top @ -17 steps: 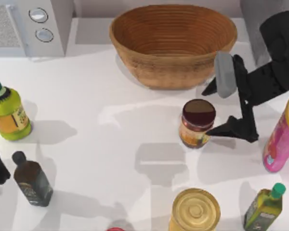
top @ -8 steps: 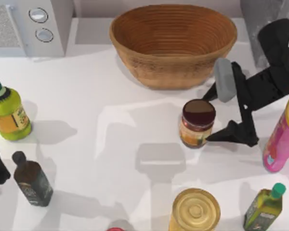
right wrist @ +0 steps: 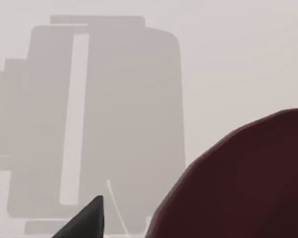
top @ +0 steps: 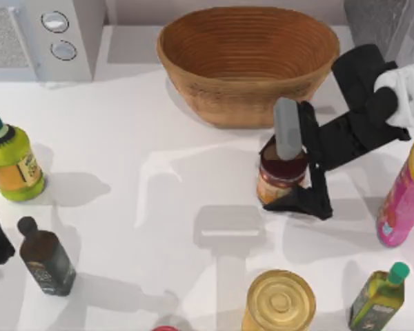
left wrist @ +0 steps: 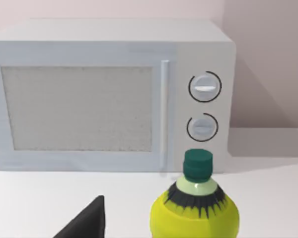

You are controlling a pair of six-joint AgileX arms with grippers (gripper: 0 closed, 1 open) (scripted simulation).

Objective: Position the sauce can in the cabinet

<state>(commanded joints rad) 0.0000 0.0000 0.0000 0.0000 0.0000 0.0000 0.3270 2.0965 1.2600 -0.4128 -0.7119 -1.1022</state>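
Fingers of my right claw (top: 290, 172) stand wide either side of the sauce can (top: 279, 181), gripping nothing, ready to close for the cabinet (top: 385, 24).

Right tool (top: 284, 172): moved toward the counter's left, from beside the can (top: 279, 181) to around it; fingers now straddle it, far one (top: 285, 128) partly covering its maroon top, near one (top: 300, 200) at its base. Right arm shifted along with it.
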